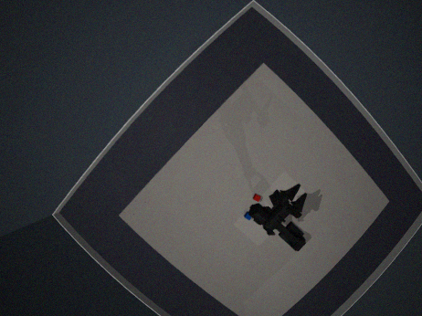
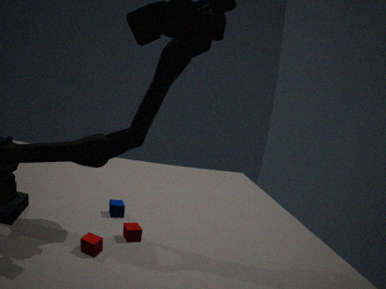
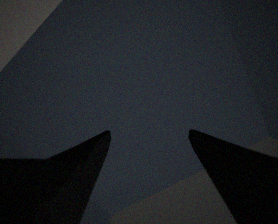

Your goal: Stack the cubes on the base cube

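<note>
Arm [image 2: 154, 97] reared high above the table [image 2: 234, 230], folded at the elbow, wrist section at the top of the exterior view. Gripper [image 3: 150, 137] spread wide and holding nothing; in the wrist view its two dark fingers frame only dark wall and a pale strip of table edge.

Three cubes sit on the table near the arm's base [image 2: 10, 205], all apart from one another. Blue cube [image 2: 117, 208] sits farthest back. One red cube [image 2: 132, 231] is just in front of it and slightly right. The other red cube [image 2: 91, 244] is nearest the camera, to the left.

Top view: the blue cube and one red cube show beside the arm's dark bulk; the second red cube is hidden under the arm. Which cube is the fixed base, cannot tell. Nothing stacked.
</note>
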You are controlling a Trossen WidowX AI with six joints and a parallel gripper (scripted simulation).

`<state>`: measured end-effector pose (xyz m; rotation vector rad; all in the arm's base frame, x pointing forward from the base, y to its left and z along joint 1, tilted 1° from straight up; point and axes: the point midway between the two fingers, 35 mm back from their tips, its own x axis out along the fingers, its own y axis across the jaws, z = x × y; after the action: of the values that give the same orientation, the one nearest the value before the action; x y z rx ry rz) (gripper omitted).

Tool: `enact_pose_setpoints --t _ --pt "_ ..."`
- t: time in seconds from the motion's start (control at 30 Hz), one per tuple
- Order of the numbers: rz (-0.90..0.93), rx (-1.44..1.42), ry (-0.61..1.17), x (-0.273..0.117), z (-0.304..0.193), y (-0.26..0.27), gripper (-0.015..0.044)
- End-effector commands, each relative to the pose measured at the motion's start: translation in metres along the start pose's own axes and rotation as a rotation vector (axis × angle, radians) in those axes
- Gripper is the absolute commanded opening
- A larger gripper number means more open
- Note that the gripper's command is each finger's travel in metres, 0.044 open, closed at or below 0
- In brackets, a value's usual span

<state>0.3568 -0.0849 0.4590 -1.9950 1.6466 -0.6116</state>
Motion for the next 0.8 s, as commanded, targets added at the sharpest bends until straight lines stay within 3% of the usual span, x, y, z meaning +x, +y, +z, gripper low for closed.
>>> enact_pose_setpoints --t 0.0,0.13,0.77 --pt "-0.002 0.004 0.003 0.000 -0.002 0.000 0.0374" --pt "-0.041 0.086 0.047 -0.007 -0.034 0.001 0.0269" --pt "-0.293 0.600 -0.071 -0.087 -0.150 0.023 0.0265"
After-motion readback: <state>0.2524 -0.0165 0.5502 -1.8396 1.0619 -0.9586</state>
